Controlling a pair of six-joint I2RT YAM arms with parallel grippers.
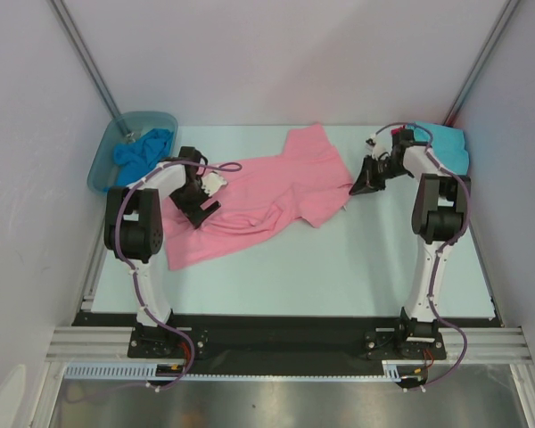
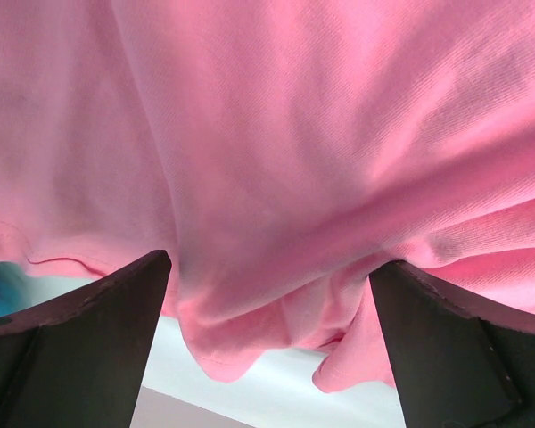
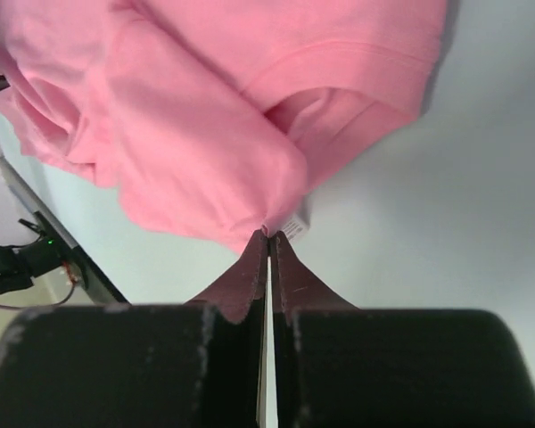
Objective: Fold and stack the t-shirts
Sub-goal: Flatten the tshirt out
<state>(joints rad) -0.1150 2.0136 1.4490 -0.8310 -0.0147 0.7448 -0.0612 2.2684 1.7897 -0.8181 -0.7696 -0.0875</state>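
The t-shirts in view number four. At far left, a brighter blue cloth tee [image 1: 144,147] lies bunched inside a translucent grey-blue plastic tub [image 1: 102,169] at the far corner.

Next, the left gripper [image 1: 201,201] hangs close over cloth with its jaws spread wide, released and holding nothing. Its wrist view shows pink fabric filling the gap between the fingers [image 2: 89,312].

That fabric is the large light pink cloth t-shirt [image 1: 276,192]. It lies rumpled and unfolded across the middle of the pale table [image 1: 339,267], with loose folds along its near side.

At the shirt's right edge the right gripper [image 1: 367,183] is clenched, jaws pressed flat together. Their tips meet the hem just beside a white label [image 3: 292,226]. Whether cloth is nipped between them cannot be told.

Behind the right arm, a turquoise cloth tee [image 1: 448,144] lies on a red one at the far right corner, apart from the pink one.

Assessment: the step in hand is spreading the pink shirt, with no fold yet made in it but a stack begun at the far right. The next move calls for a confirmed hold at the right hem, a matching pinch by the left gripper, and an even pull apart to flatten the cloth.
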